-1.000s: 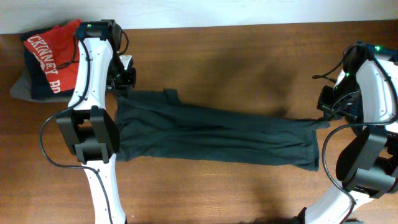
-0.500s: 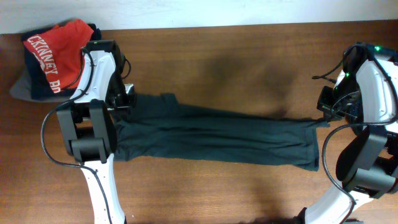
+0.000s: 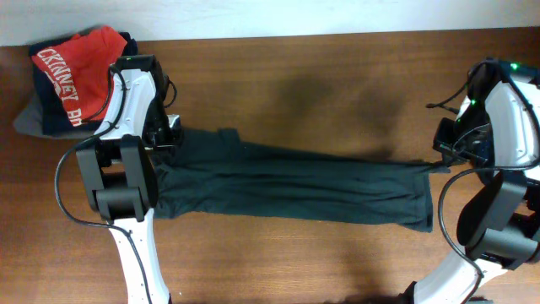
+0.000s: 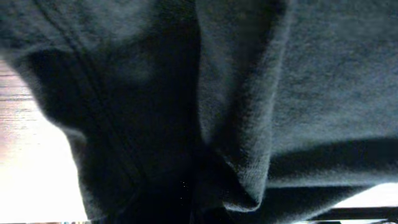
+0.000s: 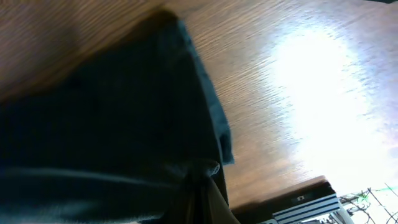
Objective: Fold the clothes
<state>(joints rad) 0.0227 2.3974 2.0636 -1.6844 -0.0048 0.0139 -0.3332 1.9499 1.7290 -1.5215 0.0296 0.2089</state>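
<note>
Plainly, the table (image 3: 321,76) carries one dark shirt (image 3: 295,186) stretched flat, its long axis running left to right between the arms. The left gripper (image 3: 166,139) pinches its far-left corner and the right gripper (image 3: 440,160) its far-right corner, jaws pressed together on cloth. From both, the rest of the shirt lies toward the middle of the table.

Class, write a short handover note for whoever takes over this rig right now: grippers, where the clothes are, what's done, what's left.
Left gripper: jaws shut on one end of the dark grey-green shirt.
Right gripper: jaws shut on its other end.
Shirt lies stretched as a long strip across the table.
Corner beyond the left arm: red shirt atop dark garments.
Done: shirt drawn out long.
Left: probably folding it end to end.
</note>
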